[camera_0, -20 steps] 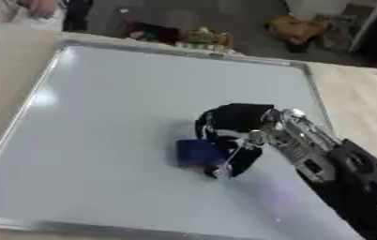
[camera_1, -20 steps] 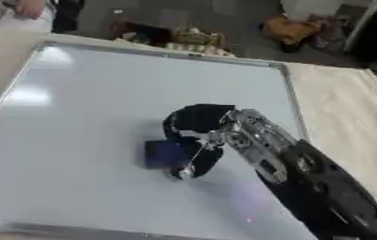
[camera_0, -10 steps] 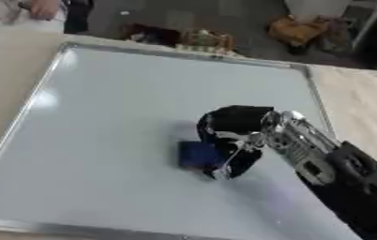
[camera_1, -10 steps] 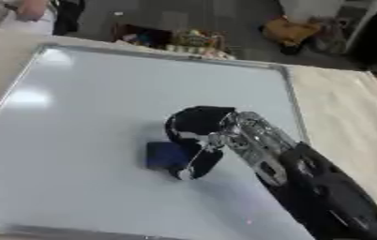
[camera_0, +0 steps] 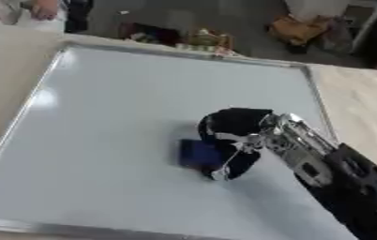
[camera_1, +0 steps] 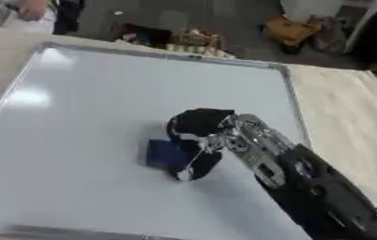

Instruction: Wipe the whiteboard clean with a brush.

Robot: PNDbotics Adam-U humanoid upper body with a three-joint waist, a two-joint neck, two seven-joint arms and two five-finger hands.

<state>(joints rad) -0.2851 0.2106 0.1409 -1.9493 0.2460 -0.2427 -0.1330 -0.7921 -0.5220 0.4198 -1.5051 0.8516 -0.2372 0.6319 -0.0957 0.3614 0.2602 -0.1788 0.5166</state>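
1. I am curling my right hand point(camera_0: 234, 136) round the blue brush point(camera_0: 198, 153), fingers and thumb closed on it, pressing it onto the whiteboard point(camera_0: 126, 103) a little below and right of centre.
2. I am judging that wiping well means keeping the brush flat on the surface, sweeping in overlapping passes out to the metal frame point(camera_0: 316, 101).
3. I am seeing no marks left; my left hand is out of view.

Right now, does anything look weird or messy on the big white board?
Nothing stands out. The whiteboard lies flat and looks clean, with no marks I can see. The right hand holds the blue brush on it.
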